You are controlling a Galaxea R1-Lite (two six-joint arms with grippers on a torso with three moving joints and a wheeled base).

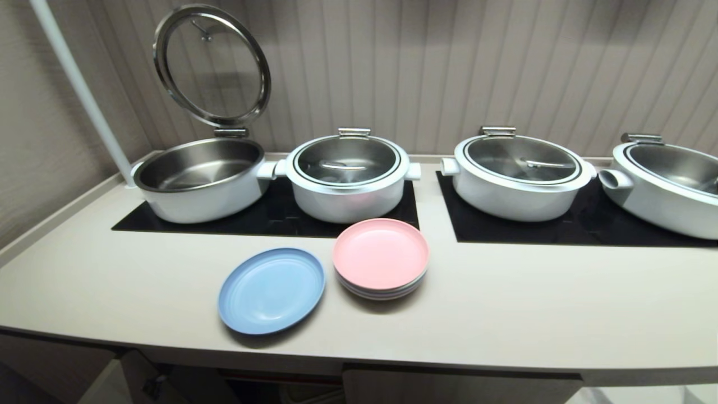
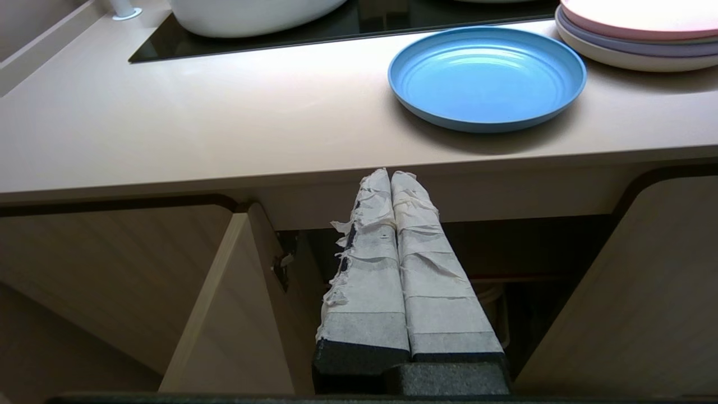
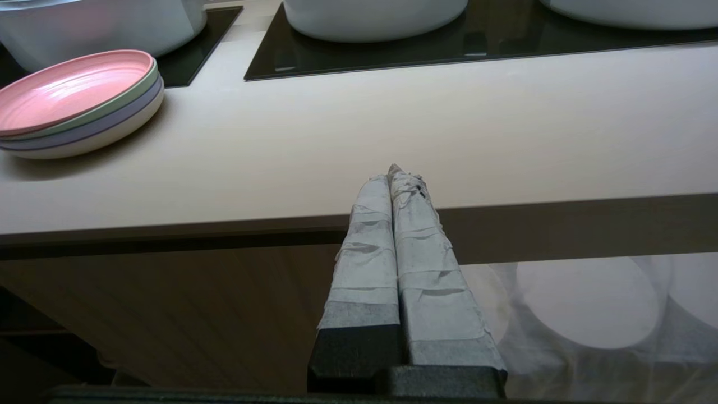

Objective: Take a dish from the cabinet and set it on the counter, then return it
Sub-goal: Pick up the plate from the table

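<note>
The light blue dish [image 1: 271, 290] [image 2: 487, 76] lies flat on the cream counter [image 1: 505, 314] near its front edge, just left of a pink-topped stack of pastel plates [image 1: 381, 257] [image 3: 76, 101]. Below the counter the cabinet [image 2: 235, 303] stands with its left door swung open and a dark inside. My left gripper [image 2: 391, 175] is shut and empty, held low in front of the open cabinet, below the counter's edge and apart from the dish. My right gripper [image 3: 392, 173] is also shut and empty, low before the counter's front edge [image 3: 505, 207]. Neither arm shows in the head view.
Several white pots sit on black hob panels [image 1: 263, 216] at the back; the leftmost pot [image 1: 199, 177] has its glass lid [image 1: 212, 64] raised. A white pole [image 1: 84, 92] rises at the far left. The right cabinet door [image 2: 645, 292] stands beside the opening.
</note>
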